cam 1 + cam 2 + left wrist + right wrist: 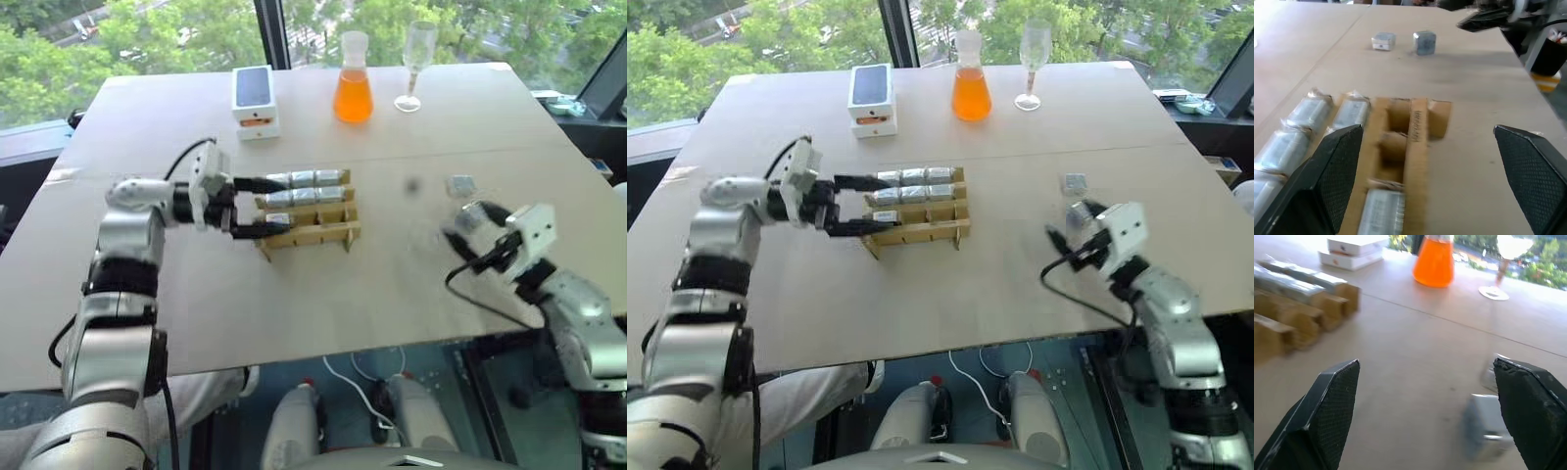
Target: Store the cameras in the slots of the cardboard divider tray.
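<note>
Right gripper (468,238): near the table's front right edge, fingers spread wide, holding nothing.
Loose cameras: one shiny grey camera (460,183) sits on the right side of the table, and a second one (1488,432) sits close to it, just ahead of the right gripper's fingers.
Left gripper (263,207): at the left end of the tray, fingers spread wide, one on each side of that end, pinching nothing.
Tray (323,233): brown cardboard, in the middle of the table.
Cameras in the tray (304,179): the two back rows are full of shiny grey blocks; one more sits in the third row at the left end.
Open slots (1396,131): the other slots in the third row.
White box (255,98): by the back edge, left of middle.
Orange bottle (353,80): by the back edge, next to a glass (415,61).
Table (294,304): pale brown.
</note>
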Action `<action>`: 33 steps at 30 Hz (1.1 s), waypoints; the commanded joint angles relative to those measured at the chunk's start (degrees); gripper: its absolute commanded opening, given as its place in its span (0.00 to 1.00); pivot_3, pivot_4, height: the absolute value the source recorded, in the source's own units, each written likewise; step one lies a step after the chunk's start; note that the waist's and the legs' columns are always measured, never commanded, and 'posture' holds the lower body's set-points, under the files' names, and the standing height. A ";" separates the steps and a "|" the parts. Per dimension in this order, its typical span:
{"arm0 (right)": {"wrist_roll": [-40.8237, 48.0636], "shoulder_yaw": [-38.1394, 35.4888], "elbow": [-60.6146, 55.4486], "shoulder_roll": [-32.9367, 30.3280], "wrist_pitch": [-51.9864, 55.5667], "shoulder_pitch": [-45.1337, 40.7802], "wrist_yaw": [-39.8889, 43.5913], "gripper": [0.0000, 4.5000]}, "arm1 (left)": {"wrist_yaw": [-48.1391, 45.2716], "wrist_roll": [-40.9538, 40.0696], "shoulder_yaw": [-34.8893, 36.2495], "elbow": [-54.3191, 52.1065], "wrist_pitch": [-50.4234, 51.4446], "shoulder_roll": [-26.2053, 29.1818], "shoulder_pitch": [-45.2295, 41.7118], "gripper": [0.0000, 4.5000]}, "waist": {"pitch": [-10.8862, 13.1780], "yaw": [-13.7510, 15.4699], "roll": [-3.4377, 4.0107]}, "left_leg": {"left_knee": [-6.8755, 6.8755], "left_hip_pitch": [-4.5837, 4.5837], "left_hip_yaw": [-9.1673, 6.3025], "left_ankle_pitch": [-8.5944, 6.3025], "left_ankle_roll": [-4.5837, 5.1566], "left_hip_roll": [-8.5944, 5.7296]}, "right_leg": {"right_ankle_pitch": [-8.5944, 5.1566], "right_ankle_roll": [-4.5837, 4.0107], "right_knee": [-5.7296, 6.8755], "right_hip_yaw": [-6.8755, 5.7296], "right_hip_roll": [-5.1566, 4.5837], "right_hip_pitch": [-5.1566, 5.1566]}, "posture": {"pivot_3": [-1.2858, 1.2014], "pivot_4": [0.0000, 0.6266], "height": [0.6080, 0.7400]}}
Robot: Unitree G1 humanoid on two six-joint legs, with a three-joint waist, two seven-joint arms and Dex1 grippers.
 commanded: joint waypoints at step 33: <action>-5.49 0.43 33.53 -5.85 3.70 -19.66 19.61 0.85 | 29.85 -10.54 2.70 -45.40 20.23 0.46 18.64 1.00 | -0.01 0.16 0.05 | -0.14 0.18 0.05 0.01 -0.01 -0.04 | 0.00 0.01 -0.03 0.03 -0.06 0.17 | 0.52 0.24 1.00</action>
